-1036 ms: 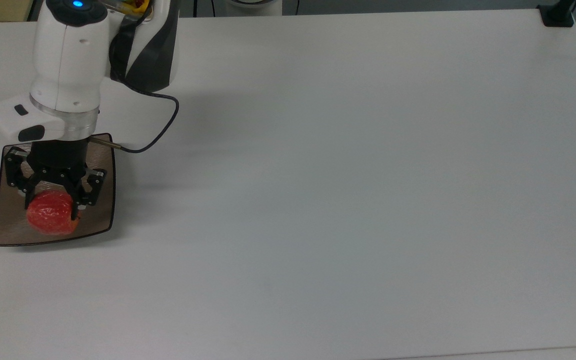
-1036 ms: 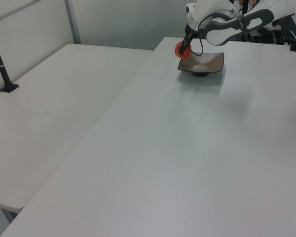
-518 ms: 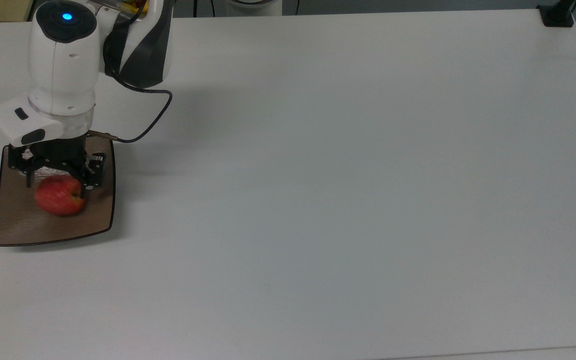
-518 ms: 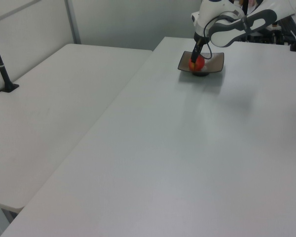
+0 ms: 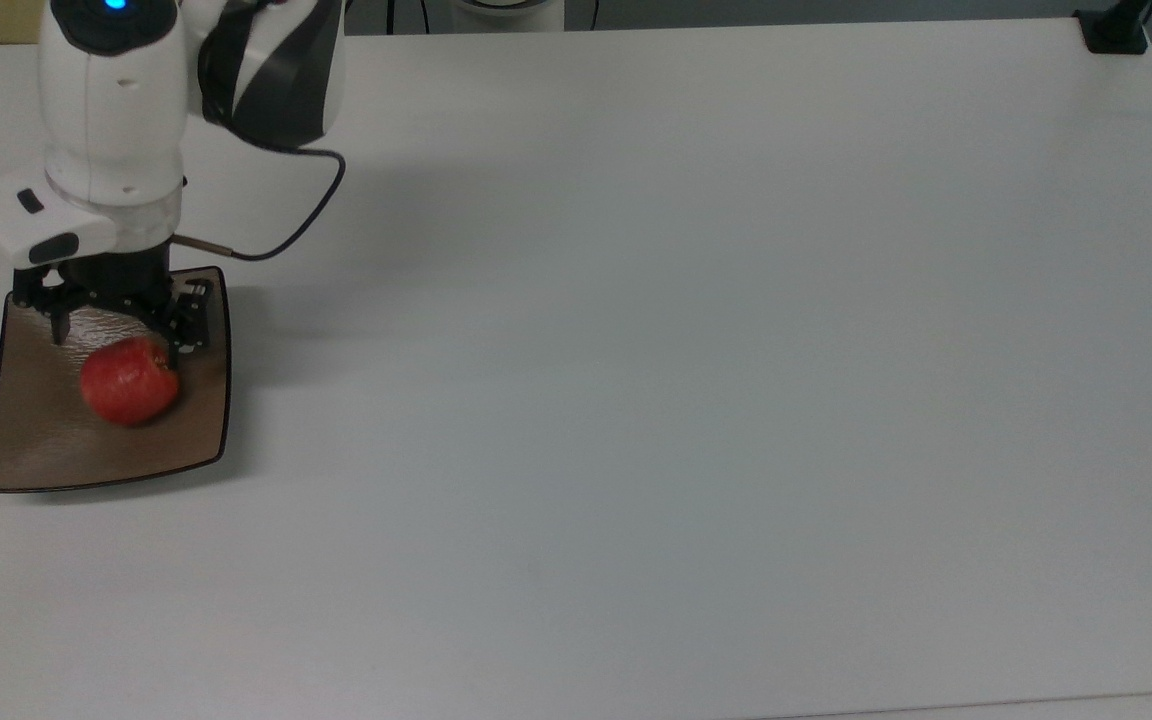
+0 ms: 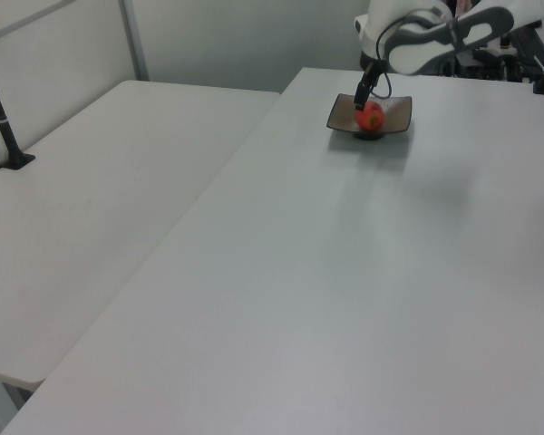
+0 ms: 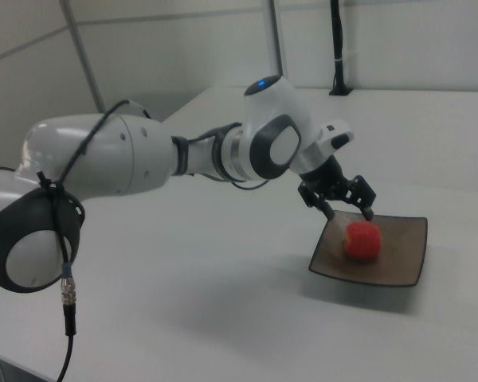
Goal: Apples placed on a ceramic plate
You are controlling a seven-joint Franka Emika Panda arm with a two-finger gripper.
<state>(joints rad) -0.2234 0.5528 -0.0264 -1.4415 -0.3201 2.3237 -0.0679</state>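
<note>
End effector (image 5: 116, 334) spread wide, empty, above apple (image 5: 129, 381).

One apple (image 5: 129, 381) sits at the left of the top view, and one ceramic plate (image 5: 36, 450) lies under it. One robot arm (image 7: 143, 163) reaches in there, carrying one pincer (image 5: 116, 330) with two fingers. One black cable (image 5: 306, 215) loops off the arm. Two white desks show in the left view: one (image 6: 363, 290) at centre and right, one (image 6: 82, 227) at left.
</note>
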